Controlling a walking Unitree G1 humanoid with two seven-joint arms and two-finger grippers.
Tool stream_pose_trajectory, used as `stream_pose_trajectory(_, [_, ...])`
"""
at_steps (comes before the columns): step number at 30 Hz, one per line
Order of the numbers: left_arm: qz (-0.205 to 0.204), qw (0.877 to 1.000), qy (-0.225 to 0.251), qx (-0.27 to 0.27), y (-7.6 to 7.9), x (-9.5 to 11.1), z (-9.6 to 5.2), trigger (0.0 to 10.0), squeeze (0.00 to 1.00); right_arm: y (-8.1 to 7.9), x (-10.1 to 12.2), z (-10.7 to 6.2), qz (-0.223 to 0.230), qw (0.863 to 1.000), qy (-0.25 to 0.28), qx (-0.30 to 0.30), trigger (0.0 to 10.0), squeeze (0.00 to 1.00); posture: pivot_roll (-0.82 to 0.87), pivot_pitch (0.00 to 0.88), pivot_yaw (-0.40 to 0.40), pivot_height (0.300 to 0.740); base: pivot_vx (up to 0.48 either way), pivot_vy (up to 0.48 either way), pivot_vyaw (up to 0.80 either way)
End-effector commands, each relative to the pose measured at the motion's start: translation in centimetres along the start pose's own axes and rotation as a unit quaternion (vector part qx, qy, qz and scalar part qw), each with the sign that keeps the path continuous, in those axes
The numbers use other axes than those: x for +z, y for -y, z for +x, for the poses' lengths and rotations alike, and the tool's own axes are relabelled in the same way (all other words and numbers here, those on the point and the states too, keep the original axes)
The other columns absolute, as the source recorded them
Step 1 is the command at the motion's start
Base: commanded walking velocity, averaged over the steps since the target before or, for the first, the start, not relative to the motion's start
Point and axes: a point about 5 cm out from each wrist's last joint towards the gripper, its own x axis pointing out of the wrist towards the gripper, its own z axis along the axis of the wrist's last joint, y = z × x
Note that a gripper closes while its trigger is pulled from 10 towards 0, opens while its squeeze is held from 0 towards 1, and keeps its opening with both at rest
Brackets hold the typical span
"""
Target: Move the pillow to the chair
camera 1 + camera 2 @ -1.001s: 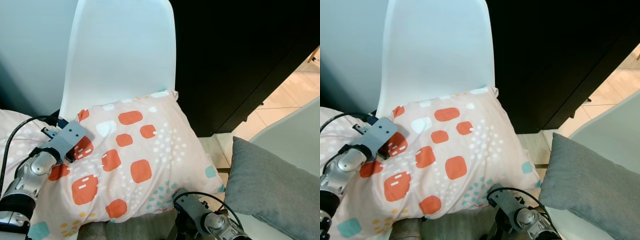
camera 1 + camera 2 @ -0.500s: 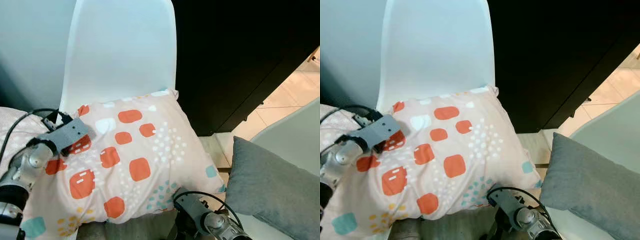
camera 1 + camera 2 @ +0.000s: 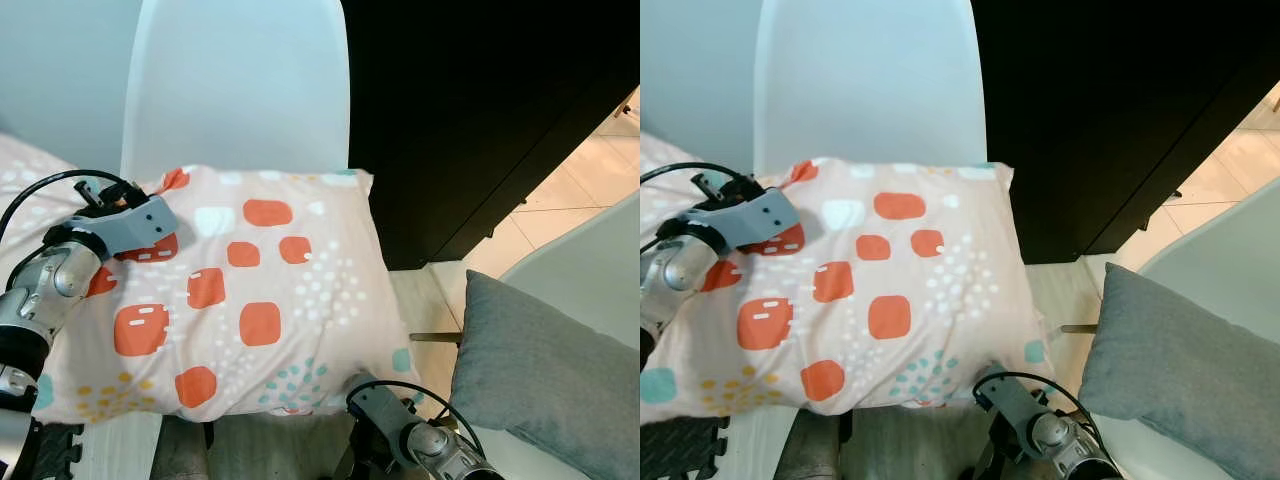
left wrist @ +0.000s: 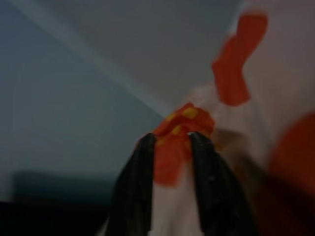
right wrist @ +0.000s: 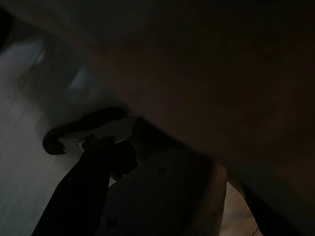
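Left wrist view | left pincer [image 4: 170,147] pinching pillow [image 3: 270,290] corner | chair [image 3: 240,90] behind | right pincer: cannot tell

Patterned peach pillow with orange squares [image 3: 250,300] sits on the white plastic chair [image 3: 240,90], left tool [image 3: 135,222] at its far-left corner, grey cushion [image 3: 545,370] at right.

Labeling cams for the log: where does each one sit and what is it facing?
Left eye: head, looking down at the patterned pillow before the white chair; left arm in frame.
Right eye: same head, same scene; grey cushion on the right; right arm low.
Left wrist: along the left claw, pinching pillow fabric.
Right wrist: dark, under the pillow; little readable.
Shared: pillow in both eye views and left wrist.
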Motion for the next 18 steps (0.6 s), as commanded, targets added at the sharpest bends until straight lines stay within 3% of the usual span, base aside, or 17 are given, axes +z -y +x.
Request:
stream_pose_trajectory(1, [-0.014, 1.000, -0.007, -0.011, 1.2, -0.3, -0.5, 10.0, 1.00, -6.5, -7.4, -0.9, 0.058, 0.983, -0.141, 0.100, 10.0, 0.00, 0.04, 0.259, -0.152, 0.517, 0.000, 0.000, 0.00])
stream_pose_trajectory(6, [-0.053, 0.998, -0.023, 0.014, 0.3, -1.1, -1.0, 10.0, 1.00, -6.5, -7.3, -0.8, 0.056, 0.983, -0.141, 0.101, 10.0, 0.00, 0.05, 0.258, -0.158, 0.517, 0.000, 0.000, 0.00])
stream_pose_trajectory(10, [-0.132, 0.989, -0.019, 0.066, -2.5, -1.3, -1.0, 10.0, 1.00, -6.6, -7.2, -0.8, 0.061, 0.983, -0.138, 0.103, 10.0, 0.00, 0.05, 0.255, -0.156, 0.517, 0.000, 0.000, 0.00])
stream_pose_trajectory(12, [-0.221, 0.973, 0.001, 0.060, -3.0, -0.6, -0.9, 10.0, 1.00, -6.7, -7.1, -0.8, 0.061, 0.983, -0.135, 0.104, 10.0, 0.00, 0.06, 0.253, -0.154, 0.517, 0.000, 0.000, 0.00])
stream_pose_trajectory(14, [-0.317, 0.947, 0.032, 0.041, -2.7, 0.5, -1.1, 10.0, 1.00, -6.7, -7.0, -0.7, 0.062, 0.984, -0.132, 0.104, 10.0, 0.00, 0.07, 0.247, -0.152, 0.517, 0.000, 0.000, 0.00])
stream_pose_trajectory(15, [-0.372, 0.926, 0.054, 0.018, -2.3, 1.5, -1.4, 10.0, 1.00, -6.7, -6.9, -0.7, 0.062, 0.984, -0.131, 0.104, 10.0, 0.00, 0.07, 0.243, -0.150, 0.517, 0.000, 0.000, 0.00])
stream_pose_trajectory(16, [-0.372, 0.926, 0.054, 0.018, -2.3, 1.5, -1.4, 10.0, 1.00, -6.7, -6.9, -0.7, 0.062, 0.984, -0.131, 0.104, 10.0, 0.00, 0.07, 0.243, -0.150, 0.517, 0.000, 0.000, 0.00])
stream_pose_trajectory(17, [-0.450, 0.887, 0.097, -0.036, -0.9, 3.4, -2.7, 10.0, 0.82, -6.7, -6.6, -0.6, 0.062, 0.985, -0.125, 0.103, 10.0, 0.00, 0.07, 0.238, -0.151, 0.517, 0.000, 0.000, 0.00])
stream_pose_trajectory(18, [-0.450, 0.887, 0.097, -0.036, -0.9, 3.4, -2.7, 10.0, 0.82, -6.7, -6.6, -0.6, 0.062, 0.985, -0.125, 0.103, 10.0, 0.00, 0.07, 0.238, -0.151, 0.517, 0.000, 0.000, 0.00])
